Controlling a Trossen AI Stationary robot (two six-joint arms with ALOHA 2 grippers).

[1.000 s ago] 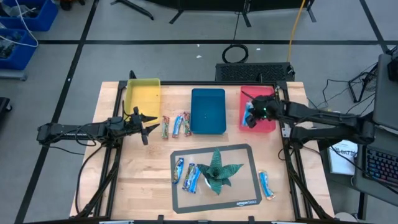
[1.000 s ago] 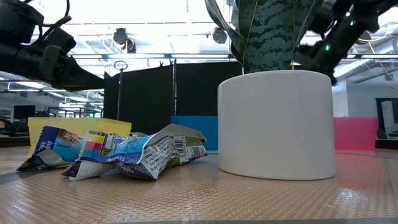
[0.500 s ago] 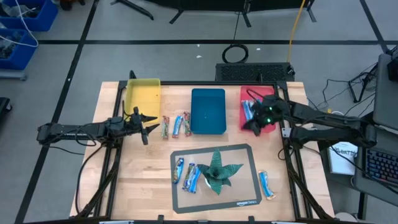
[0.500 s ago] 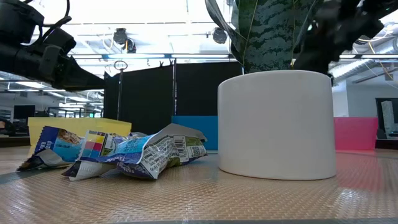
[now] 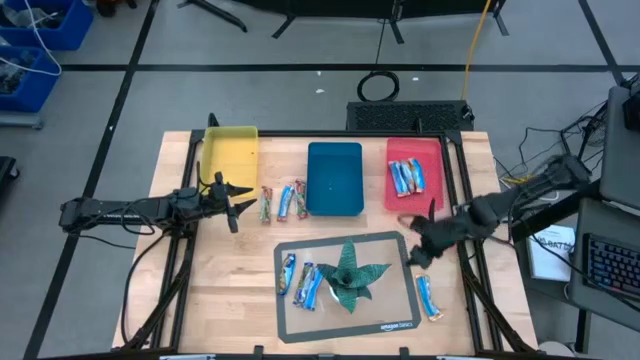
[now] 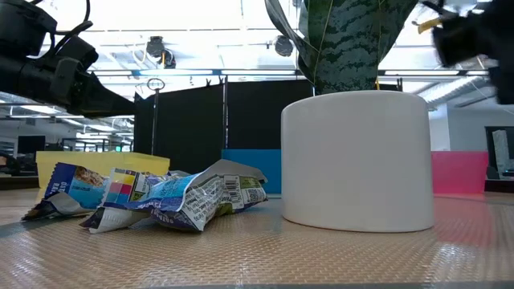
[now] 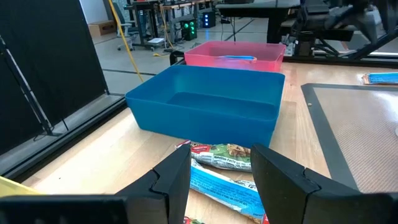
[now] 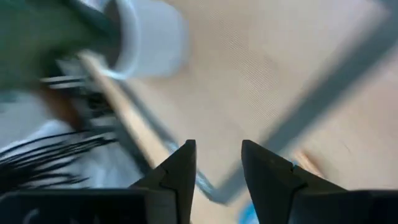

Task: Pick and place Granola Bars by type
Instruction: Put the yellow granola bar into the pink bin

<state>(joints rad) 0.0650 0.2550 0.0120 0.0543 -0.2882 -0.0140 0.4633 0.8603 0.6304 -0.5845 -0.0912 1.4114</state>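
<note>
Blue-wrapped Granola Bars (image 5: 406,177) lie in the red tray (image 5: 414,203). Three more bars (image 5: 283,203) rest on the wood between the yellow tray (image 5: 230,146) and the blue tray (image 5: 334,178). A few bars (image 5: 303,283) lie on the mat (image 5: 392,325) left of the potted plant (image 5: 349,272), and one bar (image 5: 428,297) lies right of the mat. My left gripper (image 5: 236,204) hovers open just left of the three bars (image 7: 222,157). My right gripper (image 5: 418,248) is open over the mat's right edge, with nothing between its fingers (image 8: 180,168).
The white pot (image 6: 357,160) stands in the middle of the mat and blocks the low view of the table's right half. Crumpled wrappers (image 6: 177,197) lie to its left. Black frame rails (image 5: 470,290) run along the table's sides. Bare wood shows at the near left.
My right gripper has left the red tray and swung toward the table's near edge, and now hovers by the mat's right edge. The blue bars stay in the red tray.
</note>
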